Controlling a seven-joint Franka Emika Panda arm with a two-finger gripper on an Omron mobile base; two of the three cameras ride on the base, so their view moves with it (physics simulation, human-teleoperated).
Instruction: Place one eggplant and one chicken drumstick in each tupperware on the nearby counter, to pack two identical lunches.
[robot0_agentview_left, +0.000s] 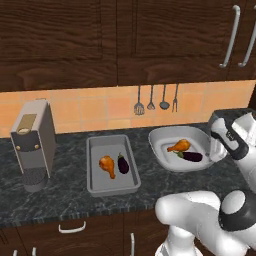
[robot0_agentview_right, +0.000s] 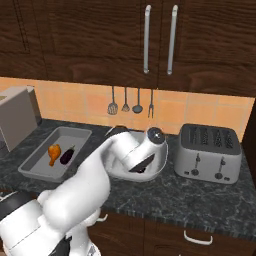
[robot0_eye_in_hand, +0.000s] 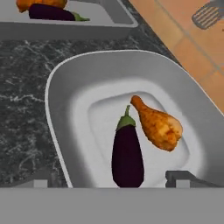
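Note:
The grey rectangular tupperware (robot0_agentview_left: 97, 187) holds one chicken drumstick (robot0_agentview_left: 107, 165) and one eggplant (robot0_agentview_left: 123, 163), side by side. The white rounded tupperware (robot0_agentview_left: 160, 137) also holds a drumstick (robot0_agentview_left: 179, 146) and an eggplant (robot0_agentview_left: 190, 156). In the hand view that eggplant (robot0_eye_in_hand: 127, 153) lies flat on the dish floor with its stem touching the bone end of the drumstick (robot0_eye_in_hand: 158, 125). My gripper (robot0_eye_in_hand: 111, 181) hovers above the white dish's right side (robot0_agentview_left: 215, 150), its fingertips (robot0_eye_in_hand: 183, 177) wide apart and open, holding nothing. In the right base view my arm covers most of the white dish (robot0_agentview_right: 156, 170).
A grey coffee machine (robot0_agentview_left: 34, 145) stands at the counter's left end. A silver four-slot toaster (robot0_agentview_right: 207, 152) sits right of the white dish. Utensils (robot0_agentview_left: 156, 102) hang on the tiled wall behind. Dark cabinets hang overhead.

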